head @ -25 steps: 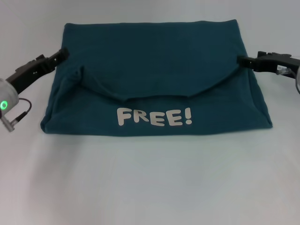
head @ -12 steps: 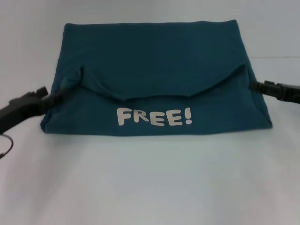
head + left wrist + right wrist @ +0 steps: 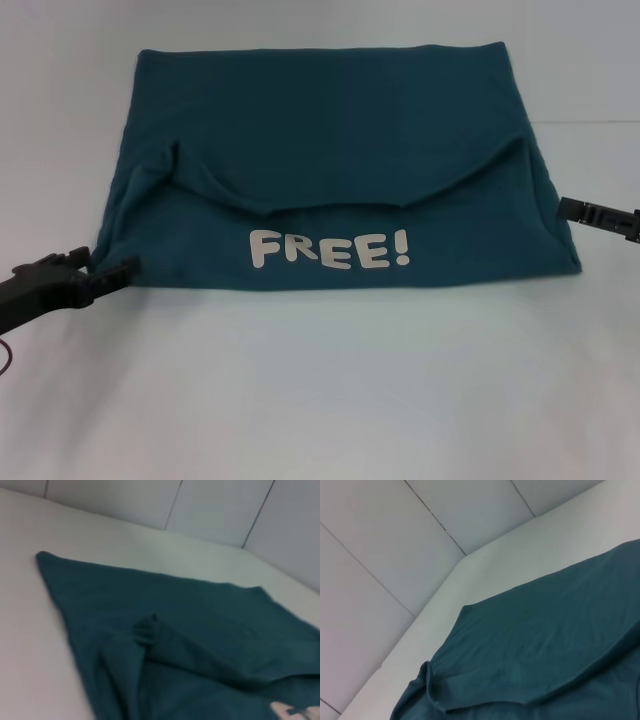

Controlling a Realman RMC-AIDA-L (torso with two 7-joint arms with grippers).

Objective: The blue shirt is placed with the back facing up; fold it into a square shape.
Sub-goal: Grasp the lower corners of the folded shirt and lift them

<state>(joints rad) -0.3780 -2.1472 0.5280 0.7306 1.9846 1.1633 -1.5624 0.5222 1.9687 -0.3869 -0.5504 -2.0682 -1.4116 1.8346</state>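
Grippers at the folded shirt's near corners

The left gripper hovered above the near left corner, the right gripper the right edge; neither's jaws readable. The blue shirt lay folded on the white desk, "FREE!" print up.

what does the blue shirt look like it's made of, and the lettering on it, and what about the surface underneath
The blue shirt looks like soft matte knit fabric: it drapes in rounded folds without shine. Its FREE! lettering seems a flat pale print sitting on the cloth, possibly vinyl or ink. The table looks smooth, matte and white; its material is unclear.
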